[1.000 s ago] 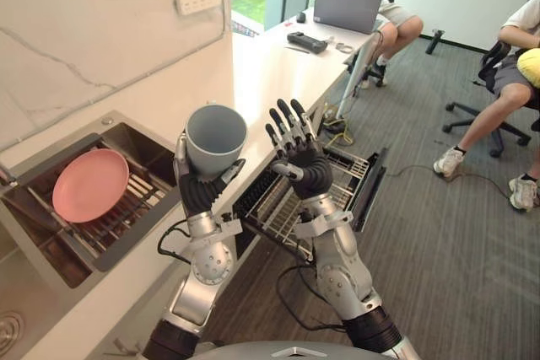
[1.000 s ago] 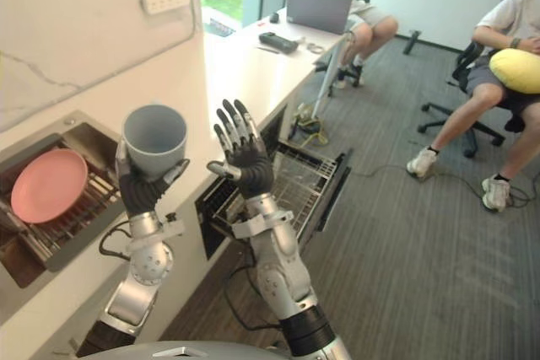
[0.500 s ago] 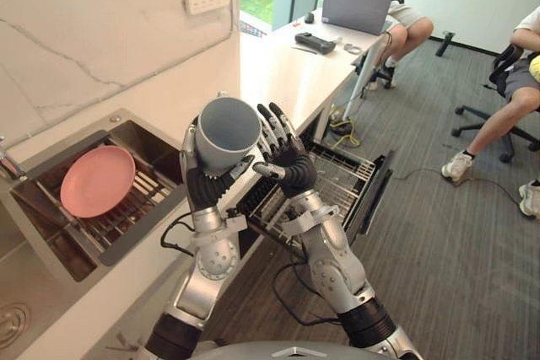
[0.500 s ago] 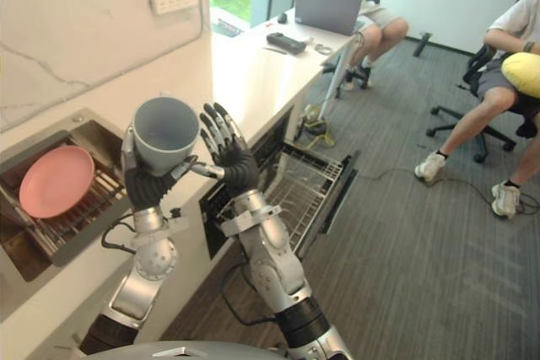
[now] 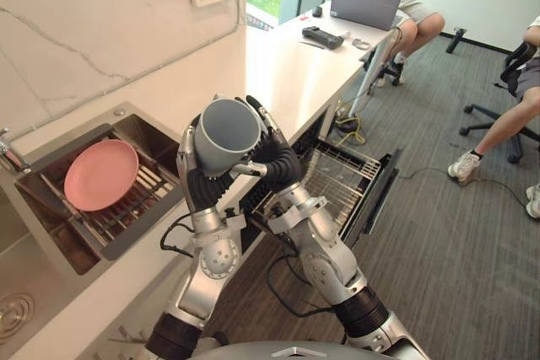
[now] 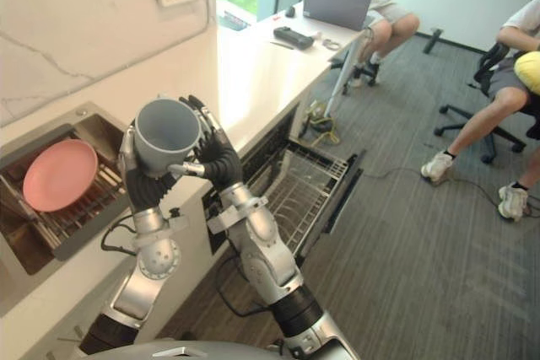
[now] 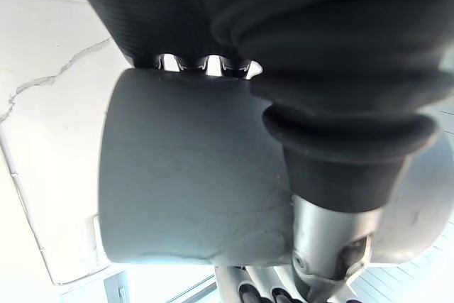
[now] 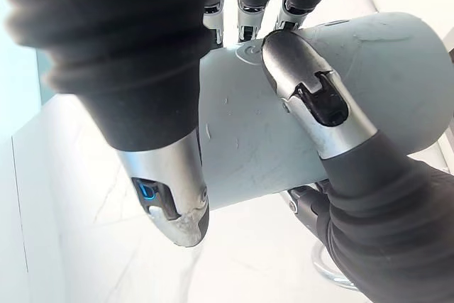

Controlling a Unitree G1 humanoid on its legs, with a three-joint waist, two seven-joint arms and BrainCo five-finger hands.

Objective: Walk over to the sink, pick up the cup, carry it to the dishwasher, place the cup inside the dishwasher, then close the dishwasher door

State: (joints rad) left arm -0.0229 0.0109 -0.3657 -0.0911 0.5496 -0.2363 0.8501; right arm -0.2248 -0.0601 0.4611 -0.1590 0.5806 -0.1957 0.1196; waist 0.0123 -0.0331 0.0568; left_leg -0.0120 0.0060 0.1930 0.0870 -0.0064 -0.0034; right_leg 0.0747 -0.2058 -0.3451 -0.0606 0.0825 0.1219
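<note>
The grey cup is aloft over the table edge, near the open dishwasher; the left hand curls round it from below, the right hand is open at its side

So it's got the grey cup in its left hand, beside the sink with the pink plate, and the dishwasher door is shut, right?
Not shut: in the left eye view the dishwasher door is open, its rack pulled out. The rest holds: the left hand grips the cup, the right hand is open beside it, and the plate lies in the sink.
</note>
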